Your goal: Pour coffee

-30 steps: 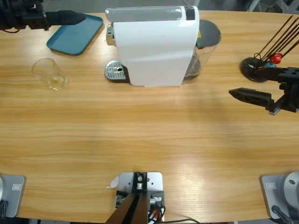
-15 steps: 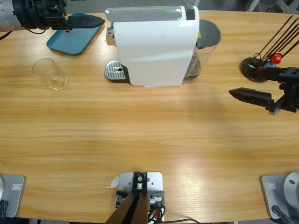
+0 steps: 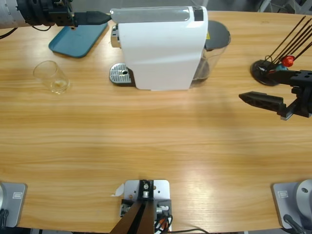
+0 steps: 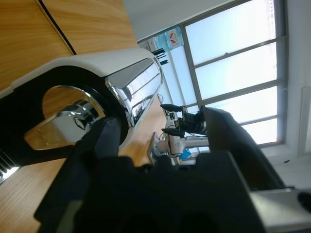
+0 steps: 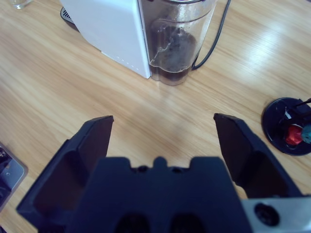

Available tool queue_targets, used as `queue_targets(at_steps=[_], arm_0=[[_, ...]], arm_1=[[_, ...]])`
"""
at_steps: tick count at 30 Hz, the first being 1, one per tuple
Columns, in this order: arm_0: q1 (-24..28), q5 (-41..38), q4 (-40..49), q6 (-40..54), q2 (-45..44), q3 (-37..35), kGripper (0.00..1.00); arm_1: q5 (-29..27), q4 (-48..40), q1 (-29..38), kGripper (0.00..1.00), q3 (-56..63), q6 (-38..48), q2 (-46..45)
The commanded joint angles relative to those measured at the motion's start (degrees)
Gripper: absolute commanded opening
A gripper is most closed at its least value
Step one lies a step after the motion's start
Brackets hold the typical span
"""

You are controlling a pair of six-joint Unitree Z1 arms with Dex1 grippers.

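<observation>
Left gripper (image 3: 100,18): seen at the upper left of the high view, held level above the table, its tip just beside the chrome lid end of the coffee machine (image 3: 161,48); in the left wrist view (image 4: 160,131) the jaws are spread wide, with the machine's chrome front lever framed between them
Right gripper (image 3: 261,101): seen at the right edge of the high view, above bare wood and well apart from the machine; in the right wrist view (image 5: 163,131) the jaws are spread wide and nothing is held
Coffee (image 3: 59,87): none is seen in the clear glass tumbler (image 3: 50,76)
Tumbler position: stood upright on the table at the left, below the teal tray (image 3: 78,38) and left of the machine's round drip grid (image 3: 121,74); touched by neither gripper
Coffee machine: white and boxy, placed at top middle, with a clear water tank (image 5: 180,43) at its right end and a black cable (image 5: 216,34) trailing from it
Capsule stand (image 3: 265,70): a black round base with thin rods, set at the right, with a red and a blue capsule on it
Table (image 3: 156,146): long, light wood
</observation>
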Motion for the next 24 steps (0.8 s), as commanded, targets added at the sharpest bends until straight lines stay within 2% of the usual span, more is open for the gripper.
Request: queue_targets(at_steps=[1, 24], arm_0=[[-0.5, -1.5, -1.0, -0.9, 3.0, -0.8, 0.724], [-0.6, -1.9, -2.7, -4.0, 1.2, -3.0, 0.692]], arm_1=[[-0.6, 0.2, 0.6, 0.918, 1.5, 0.6, -0.4], [-0.6, 0.2, 0.6, 0.918, 1.5, 0.6, -0.6]])
